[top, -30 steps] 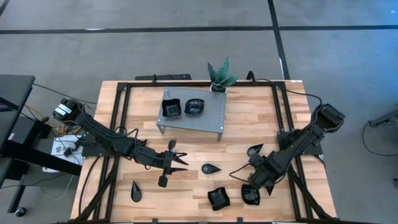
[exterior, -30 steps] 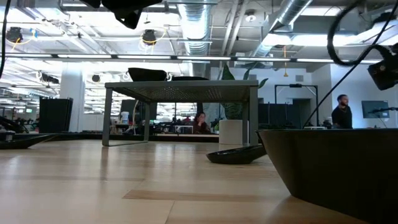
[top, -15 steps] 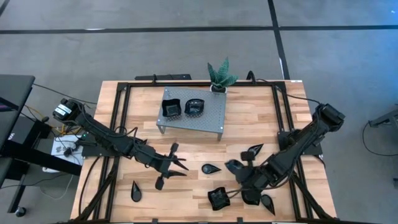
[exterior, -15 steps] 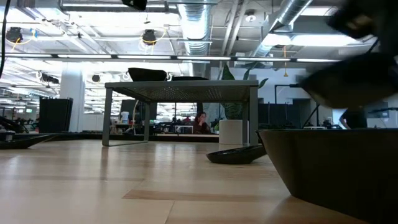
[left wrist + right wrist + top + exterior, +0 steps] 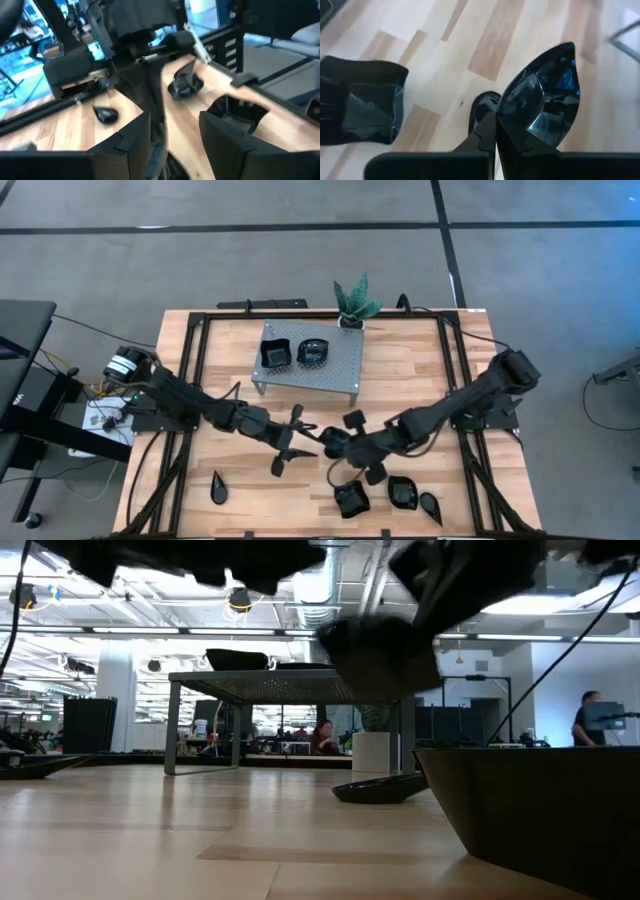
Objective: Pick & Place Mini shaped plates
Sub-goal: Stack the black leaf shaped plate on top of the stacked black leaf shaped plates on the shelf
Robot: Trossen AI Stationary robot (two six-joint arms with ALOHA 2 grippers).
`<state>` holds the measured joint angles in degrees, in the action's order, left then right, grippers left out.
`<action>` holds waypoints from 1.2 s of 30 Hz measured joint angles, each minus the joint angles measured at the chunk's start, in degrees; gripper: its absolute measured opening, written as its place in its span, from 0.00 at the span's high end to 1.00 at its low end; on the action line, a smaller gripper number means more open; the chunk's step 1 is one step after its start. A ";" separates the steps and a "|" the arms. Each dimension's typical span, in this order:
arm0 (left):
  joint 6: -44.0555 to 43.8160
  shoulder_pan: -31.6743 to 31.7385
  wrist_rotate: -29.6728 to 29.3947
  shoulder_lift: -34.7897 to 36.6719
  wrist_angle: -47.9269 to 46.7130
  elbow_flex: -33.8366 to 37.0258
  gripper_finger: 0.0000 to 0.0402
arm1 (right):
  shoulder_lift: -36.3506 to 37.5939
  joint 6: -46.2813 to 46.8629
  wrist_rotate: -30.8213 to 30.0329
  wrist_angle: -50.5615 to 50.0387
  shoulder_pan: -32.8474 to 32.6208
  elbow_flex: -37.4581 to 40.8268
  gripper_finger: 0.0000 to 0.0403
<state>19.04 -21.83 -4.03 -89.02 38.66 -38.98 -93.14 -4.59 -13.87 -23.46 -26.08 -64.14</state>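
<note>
Right gripper (image 5: 491, 125) is clamped tight on the rim of a teardrop plate (image 5: 540, 100), pinching one long edge so that the glossy bowl stands clear of the fingers. It appears to be carried above the boards rather than resting on them. I place it near the middle of the table (image 5: 400, 380), with the right arm stretched far across from its own side. Left gripper (image 5: 296, 440) sits just beside it, fingers partly open and holding nothing. My reading is that the left arm is placed to receive the plate or is clearing out of the way; I cannot tell which. The likely destination is the raised mesh stand (image 5: 340, 365), which already carries a square plate (image 5: 275, 354) and a roundish plate (image 5: 313, 352). The high view alone gives the layout: four loose plates along the near edge, namely a teardrop (image 5: 218, 486), a square one (image 5: 351, 499), a rounded one (image 5: 403, 493) and another teardrop (image 5: 430, 505). It does not show the grip, because the arms overlap there. Only the right wrist view confirms the pinch. The left wrist view confirms the open, empty fingers, with the right arm's dark body directly ahead. The low view shows the arms only as dark shapes overhead, plus three plates on the boards.
</note>
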 joint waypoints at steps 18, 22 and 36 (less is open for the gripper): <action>-2.81 2.43 -0.20 -5.94 0.43 0.02 0.71 | -1.25 -8.01 0.62 7.30 3.24 0.02 1.00; -2.81 2.45 -0.22 -5.94 0.41 0.02 0.79 | -1.25 -7.98 0.53 7.38 3.27 0.02 1.00; -3.21 2.30 3.11 -5.94 -0.12 0.15 0.97 | -1.25 -7.38 0.55 10.44 4.30 0.10 0.91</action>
<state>15.83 -19.53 -0.92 -94.96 38.55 -38.83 -94.39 -11.97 -13.32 -13.03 -21.78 -64.04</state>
